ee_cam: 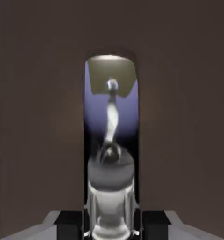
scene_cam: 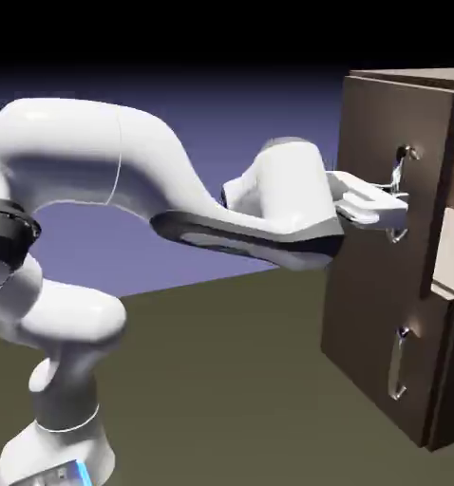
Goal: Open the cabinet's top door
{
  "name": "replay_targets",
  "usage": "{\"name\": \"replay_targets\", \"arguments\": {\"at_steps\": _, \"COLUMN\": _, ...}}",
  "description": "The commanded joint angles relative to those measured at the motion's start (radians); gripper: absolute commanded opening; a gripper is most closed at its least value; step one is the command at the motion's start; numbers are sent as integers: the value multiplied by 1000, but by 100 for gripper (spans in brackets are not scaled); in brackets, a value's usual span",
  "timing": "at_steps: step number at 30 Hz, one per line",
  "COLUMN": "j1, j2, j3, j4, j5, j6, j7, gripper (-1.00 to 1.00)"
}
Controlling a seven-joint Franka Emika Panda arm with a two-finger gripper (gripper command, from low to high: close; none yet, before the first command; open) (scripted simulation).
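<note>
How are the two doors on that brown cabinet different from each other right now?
The top door looks taller than the bottom door. The top door's handle has the end effector closed on it; the bottom door's handle is untouched. The top door seems swung slightly out at its handle side, with a lighter panel showing behind its edge, while the bottom door sits closed. Both are dark brown flat panels with vertical silver handles.

The tall dark brown wooden cabinet (scene_cam: 392,266) runs off the exterior view's right edge. The gripper (scene_cam: 394,203) covers the middle of the top door's curved silver handle (scene_cam: 403,157). The white arm's base (scene_cam: 55,456) is cropped below.
</note>
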Motion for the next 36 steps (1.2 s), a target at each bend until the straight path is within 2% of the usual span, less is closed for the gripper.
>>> {"name": "replay_targets", "arguments": {"at_steps": 1, "j1": -36, "j2": 16, "j3": 32, "j4": -8, "j5": -1, "j6": -2, "j7": 27, "gripper": -100}}
{"name": "replay_targets", "arguments": {"at_steps": 5, "j1": -181, "j2": 56, "j3": 162, "j4": -50, "j5": 26, "j6": -17, "j7": 87, "gripper": -100}}
{"name": "replay_targets", "arguments": {"at_steps": 17, "j1": -499, "j2": -99, "j3": 550, "j4": -330, "j5": 545, "j6": -252, "j7": -226, "gripper": -100}}
{"name": "replay_targets", "arguments": {"at_steps": 27, "j1": -552, "j2": -224, "j3": 844, "j4": -475, "j5": 980, "j6": -535, "j7": -400, "gripper": -100}}
{"name": "replay_targets", "arguments": {"at_steps": 36, "j1": -510, "j2": -200, "j3": 1143, "j4": -465, "j5": 1371, "j6": -883, "j7": -456, "gripper": -100}}
